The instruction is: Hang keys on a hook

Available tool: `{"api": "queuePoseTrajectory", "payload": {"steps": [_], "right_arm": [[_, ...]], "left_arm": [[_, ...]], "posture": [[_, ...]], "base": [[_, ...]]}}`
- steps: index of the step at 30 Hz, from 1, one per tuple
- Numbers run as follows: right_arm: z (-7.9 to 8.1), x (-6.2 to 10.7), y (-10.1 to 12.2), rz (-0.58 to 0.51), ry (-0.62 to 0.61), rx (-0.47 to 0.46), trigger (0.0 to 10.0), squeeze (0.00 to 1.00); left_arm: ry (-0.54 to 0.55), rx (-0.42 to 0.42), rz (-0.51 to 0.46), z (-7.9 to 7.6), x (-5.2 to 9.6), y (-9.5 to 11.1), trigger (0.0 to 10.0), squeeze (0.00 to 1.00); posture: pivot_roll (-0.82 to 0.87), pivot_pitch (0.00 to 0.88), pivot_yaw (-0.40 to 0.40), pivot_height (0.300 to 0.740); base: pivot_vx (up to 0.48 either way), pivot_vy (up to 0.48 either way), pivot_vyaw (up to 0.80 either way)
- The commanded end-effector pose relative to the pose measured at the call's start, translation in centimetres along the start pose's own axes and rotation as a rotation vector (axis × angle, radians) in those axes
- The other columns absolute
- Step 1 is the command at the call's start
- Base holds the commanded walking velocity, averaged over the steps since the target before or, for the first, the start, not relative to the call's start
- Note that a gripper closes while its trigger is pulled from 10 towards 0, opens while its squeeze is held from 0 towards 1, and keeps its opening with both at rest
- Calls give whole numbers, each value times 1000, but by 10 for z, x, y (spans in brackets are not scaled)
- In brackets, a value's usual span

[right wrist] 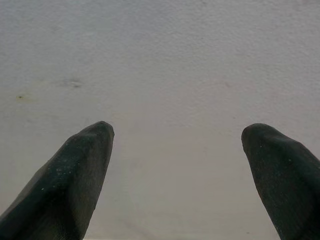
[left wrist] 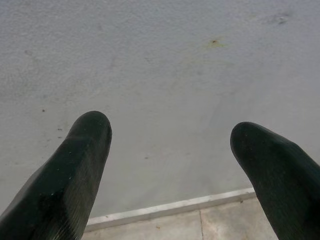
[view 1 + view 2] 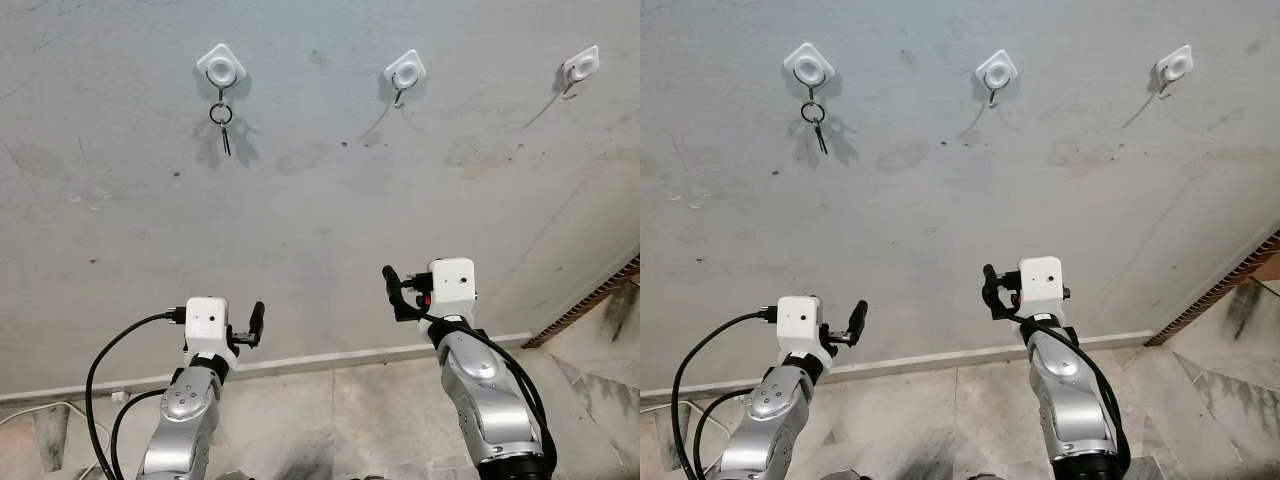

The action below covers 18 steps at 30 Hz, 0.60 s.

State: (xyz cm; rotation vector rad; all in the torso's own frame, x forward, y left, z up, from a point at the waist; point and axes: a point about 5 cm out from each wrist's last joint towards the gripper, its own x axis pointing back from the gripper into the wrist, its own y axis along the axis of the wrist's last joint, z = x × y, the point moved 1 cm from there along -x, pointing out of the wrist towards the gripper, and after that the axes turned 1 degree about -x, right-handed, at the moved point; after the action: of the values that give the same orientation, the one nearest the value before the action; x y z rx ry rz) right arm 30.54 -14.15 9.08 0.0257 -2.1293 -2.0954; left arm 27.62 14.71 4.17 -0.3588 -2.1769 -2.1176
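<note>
Checking the wall, I see the keys [image 3: 222, 118] hanging on the left hook [image 3: 220, 66]; left pincer [image 2: 170, 150] and right pincer [image 1: 177, 150] gape wide, empty, so I back both away low and slow.

Keys [image 3: 222, 122] (ringed) on leftmost hook [image 3: 220, 68]

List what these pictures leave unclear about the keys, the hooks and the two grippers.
- Keys on the left hook: too small in the eye views to count keys or see how the ring sits.
- Middle hook and right hook: tips too small to judge.
- Left gripper and right gripper: open and holding nothing, but the fingers' bases are cut off by the wrist views' edges.
</note>
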Motion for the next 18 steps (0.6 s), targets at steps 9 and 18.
{"api": "queuePoseTrajectory", "payload": {"steps": [9, 18], "right_arm": [[-4, -2, 1, 4, 2, -109, 10000, 0], [1, -2, 0, 8, 25, -108, 10000, 0]], "left_arm": [[0, 5, 36, 1, 1, -5, 10000, 0], [7, -5, 41, 3, 2, -5, 10000, 0]], "posture": [[-4, 105, -11, 740], [0, 108, -11, 740]], "base": [[-130, 0, 0], [-312, 0, 0]]}}
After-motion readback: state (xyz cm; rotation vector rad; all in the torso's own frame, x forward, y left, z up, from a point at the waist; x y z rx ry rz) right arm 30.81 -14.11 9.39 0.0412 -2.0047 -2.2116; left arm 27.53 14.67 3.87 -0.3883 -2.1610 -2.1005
